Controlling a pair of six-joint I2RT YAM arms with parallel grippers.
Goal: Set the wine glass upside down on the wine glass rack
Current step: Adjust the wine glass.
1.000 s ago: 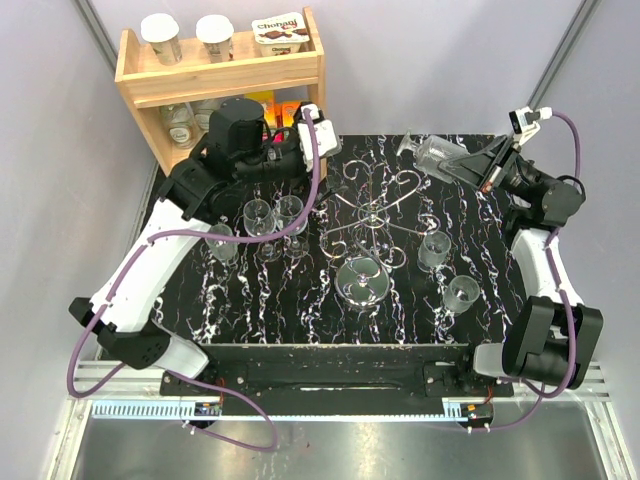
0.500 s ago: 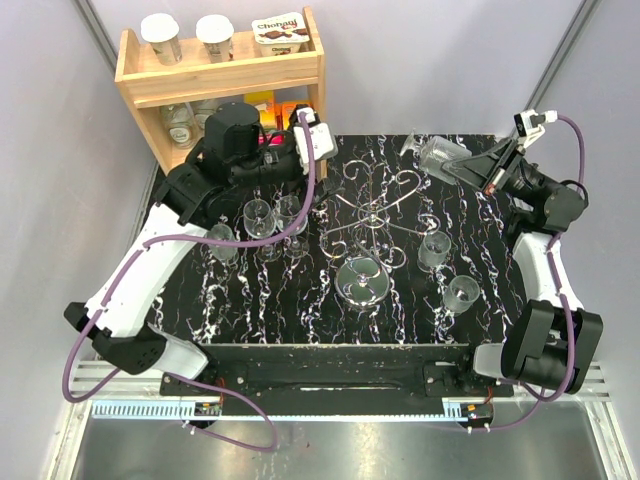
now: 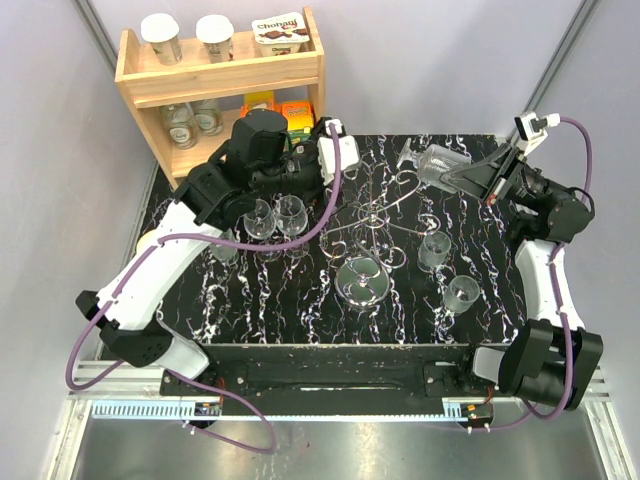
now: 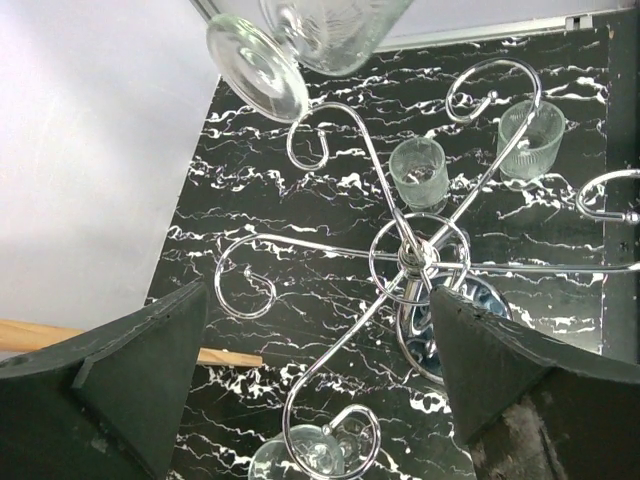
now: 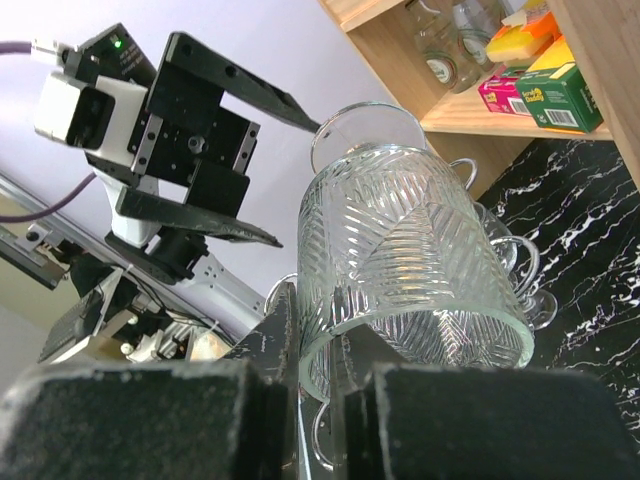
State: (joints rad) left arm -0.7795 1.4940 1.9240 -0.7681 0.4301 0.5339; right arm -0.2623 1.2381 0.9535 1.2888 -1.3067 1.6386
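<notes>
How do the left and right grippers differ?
The left gripper is open and empty; the right gripper is shut on the rim of the wine glass. The left gripper hovers at the far left of the wine glass rack; the right gripper at its far right. Both are off the table.

Grey walls [image 3: 450, 60], wooden shelf [image 3: 225, 72], marbled table [image 3: 290, 310]

The left arm [image 3: 155, 270] and right arm [image 3: 540, 275] have white shells between chunky black joints, with a purple cable [image 5: 20, 46] looped along each. A white camera box [image 5: 65, 100] sits at the left wrist, a green light beside it. The left fingers [image 4: 130, 390] are dark matte wedges; specks on the black block [image 5: 195, 140] behind them look like screws
</notes>
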